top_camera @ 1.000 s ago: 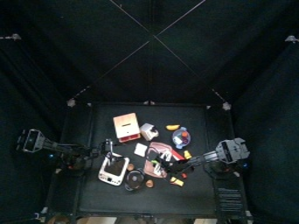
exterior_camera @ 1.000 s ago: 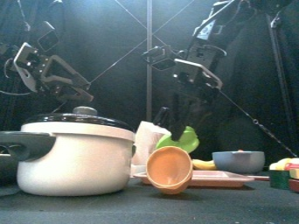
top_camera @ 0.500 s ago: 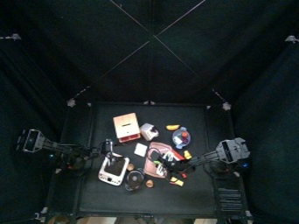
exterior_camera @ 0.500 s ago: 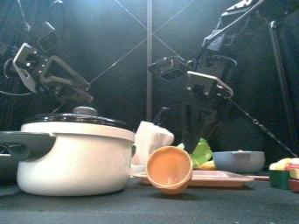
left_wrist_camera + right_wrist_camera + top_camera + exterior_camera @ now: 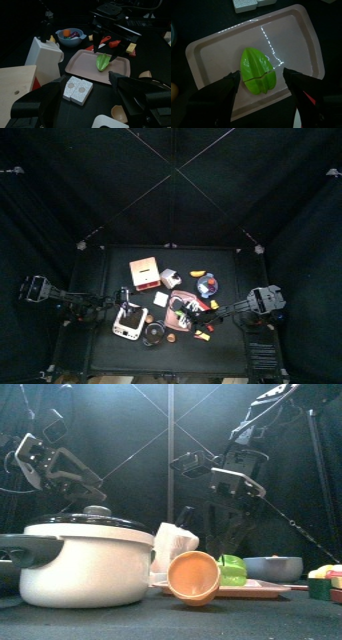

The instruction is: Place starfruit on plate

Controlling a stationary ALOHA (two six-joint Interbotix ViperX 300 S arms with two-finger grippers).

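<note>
Starfruit (image 5: 258,70) down on the plate (image 5: 301,35), directly beneath the right pincer (image 5: 263,82). Jaws spread wide, nothing pinched, looks like a release. Left pincer (image 5: 87,100) spread too, parked well aside.

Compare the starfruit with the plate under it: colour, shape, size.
The starfruit is bright green; the plate is pale pink. The starfruit is ridged and pointed; the plate is flat with rounded corners. The starfruit covers only the plate's middle; the plate is far wider. Both lie below the right hand.
</note>
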